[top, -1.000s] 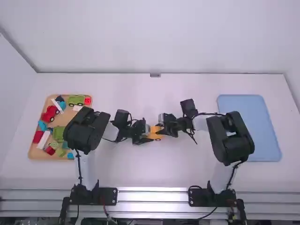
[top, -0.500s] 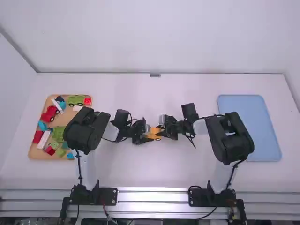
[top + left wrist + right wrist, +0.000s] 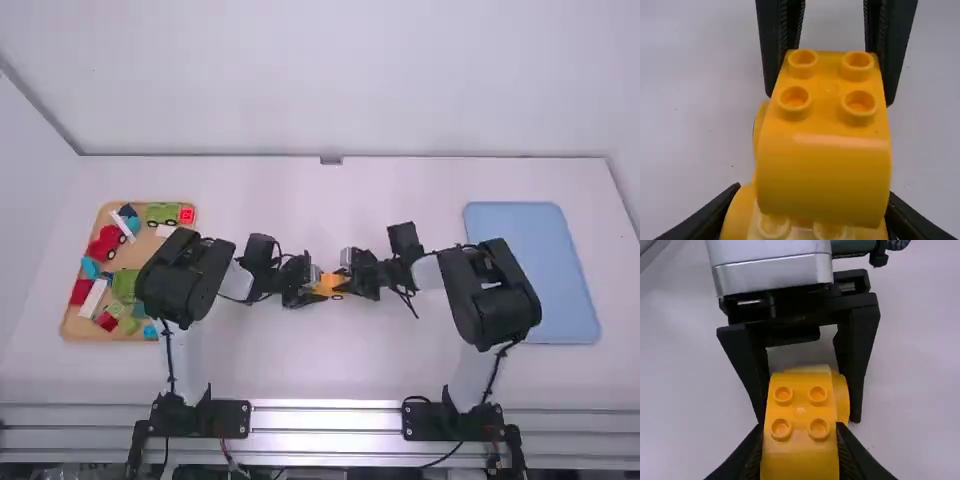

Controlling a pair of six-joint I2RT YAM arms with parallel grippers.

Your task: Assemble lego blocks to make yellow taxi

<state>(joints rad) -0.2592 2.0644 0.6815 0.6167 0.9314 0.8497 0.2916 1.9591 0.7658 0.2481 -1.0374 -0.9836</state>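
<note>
In the high view, my left gripper (image 3: 316, 290) and my right gripper (image 3: 352, 279) meet at the yellow pieces (image 3: 330, 284) near mid-table. A yellow block with a rounded end (image 3: 824, 170) sits over the studs of a yellow car base (image 3: 740, 212) in the left wrist view; whether they are fully pressed together I cannot tell. The left gripper (image 3: 812, 205) is shut on the base, one finger on each side. From the right wrist view, my right gripper (image 3: 800, 437) is shut on the rounded block (image 3: 800, 410), with the base (image 3: 841, 397) partly hidden behind it.
At the left, a wooden tray (image 3: 68, 322) holds several coloured blocks and wheeled pieces, including a red car base (image 3: 107, 243) and green blocks (image 3: 125, 285). On the right lies a blue tray (image 3: 532, 270), partly under the right arm.
Over the last second my right gripper has shifted and tilted slightly, its wrist coming a little toward the camera. The left arm has kept its place.
</note>
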